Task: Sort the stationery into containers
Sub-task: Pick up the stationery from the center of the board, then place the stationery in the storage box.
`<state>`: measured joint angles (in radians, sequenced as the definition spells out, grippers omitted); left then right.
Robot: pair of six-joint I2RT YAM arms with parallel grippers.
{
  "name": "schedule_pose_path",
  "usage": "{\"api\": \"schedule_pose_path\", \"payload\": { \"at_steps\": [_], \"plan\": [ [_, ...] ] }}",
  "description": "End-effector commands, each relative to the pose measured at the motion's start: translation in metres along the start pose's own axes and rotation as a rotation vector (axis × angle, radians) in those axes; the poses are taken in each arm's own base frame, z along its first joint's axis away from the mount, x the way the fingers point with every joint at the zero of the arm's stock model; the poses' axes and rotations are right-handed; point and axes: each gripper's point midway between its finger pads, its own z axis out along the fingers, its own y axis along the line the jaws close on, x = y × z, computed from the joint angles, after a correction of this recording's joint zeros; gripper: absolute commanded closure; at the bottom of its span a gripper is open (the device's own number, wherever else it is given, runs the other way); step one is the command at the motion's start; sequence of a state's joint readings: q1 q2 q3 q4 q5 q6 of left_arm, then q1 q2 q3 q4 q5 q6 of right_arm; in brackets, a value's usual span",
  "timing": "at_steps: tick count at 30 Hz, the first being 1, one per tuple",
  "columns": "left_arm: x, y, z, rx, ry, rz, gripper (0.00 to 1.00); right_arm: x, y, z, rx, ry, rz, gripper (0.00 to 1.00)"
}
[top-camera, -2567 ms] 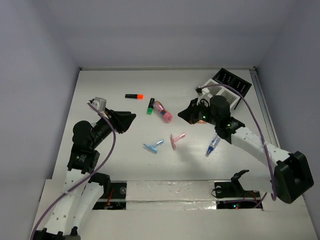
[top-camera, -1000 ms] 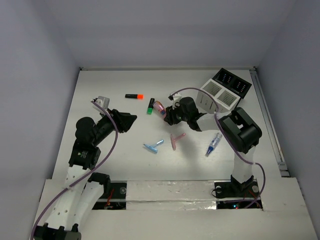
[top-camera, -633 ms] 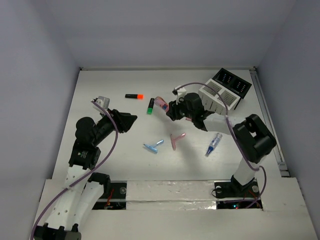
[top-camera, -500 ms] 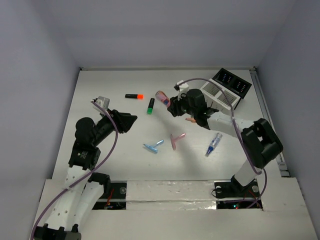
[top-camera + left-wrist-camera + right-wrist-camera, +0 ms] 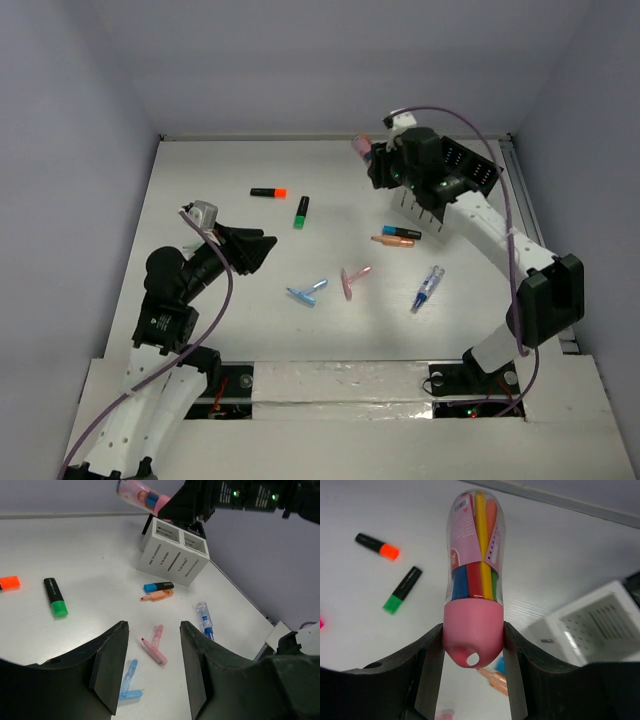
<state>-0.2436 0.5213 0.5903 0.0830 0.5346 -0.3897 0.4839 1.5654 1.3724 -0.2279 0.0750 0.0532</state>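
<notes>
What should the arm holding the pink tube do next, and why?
Probably carry the pink-capped tube across until it is over the white slatted box, then lower it into an open compartment. The right gripper is shut on the tube and holds it up off the table, beside the box but not yet above an opening.

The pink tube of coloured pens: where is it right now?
In the top view the pink tube is far back on the right, held aloft by the right gripper beside the white slatted box.
</notes>
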Motion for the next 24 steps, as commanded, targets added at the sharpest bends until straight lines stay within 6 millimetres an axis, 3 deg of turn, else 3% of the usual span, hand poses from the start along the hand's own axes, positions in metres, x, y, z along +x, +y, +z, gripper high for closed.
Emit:
{"api": "schedule_pose_path", "payload": {
  "at_steps": [1, 4, 8, 9, 10, 12, 13, 14, 15, 22, 24],
  "plan": [
    [-0.028, -0.030, -0.010, 0.072, -0.086, 0.084, 0.58, -0.037, -0.061, -0.040, 0.147, -0.001, 0.142, 0.88],
    [-0.030, -0.043, -0.017, 0.099, -0.098, 0.109, 0.57, -0.048, -0.098, -0.057, 0.249, 0.020, 0.237, 0.92],
    [-0.033, -0.062, -0.029, 0.154, -0.126, 0.128, 0.57, -0.052, -0.123, -0.068, 0.285, 0.085, 0.336, 0.92],
    [-0.036, -0.066, -0.034, 0.165, -0.141, 0.131, 0.56, -0.042, -0.126, -0.072, 0.290, 0.135, 0.357, 0.92],
    [-0.037, -0.068, -0.036, 0.168, -0.149, 0.134, 0.56, -0.046, -0.138, -0.072, 0.302, 0.140, 0.381, 0.92],
    [-0.041, -0.073, -0.041, 0.173, -0.169, 0.136, 0.56, -0.039, -0.145, -0.077, 0.284, 0.188, 0.436, 0.91],
    [-0.041, -0.072, -0.043, 0.166, -0.172, 0.135, 0.56, -0.048, -0.149, -0.080, 0.269, 0.175, 0.455, 0.91],
    [-0.042, -0.073, -0.044, 0.168, -0.177, 0.134, 0.56, -0.043, -0.162, -0.077, 0.277, 0.195, 0.492, 0.90],
    [-0.042, -0.077, -0.046, 0.180, -0.181, 0.137, 0.56, -0.039, -0.159, -0.077, 0.242, 0.231, 0.528, 0.90],
    [-0.044, -0.078, -0.052, 0.173, -0.198, 0.136, 0.56, -0.036, -0.185, -0.070, 0.244, 0.303, 0.629, 0.96],
    [-0.043, -0.078, -0.052, 0.175, -0.196, 0.135, 0.55, -0.039, -0.181, -0.067, 0.210, 0.290, 0.640, 0.96]
  ]
}}
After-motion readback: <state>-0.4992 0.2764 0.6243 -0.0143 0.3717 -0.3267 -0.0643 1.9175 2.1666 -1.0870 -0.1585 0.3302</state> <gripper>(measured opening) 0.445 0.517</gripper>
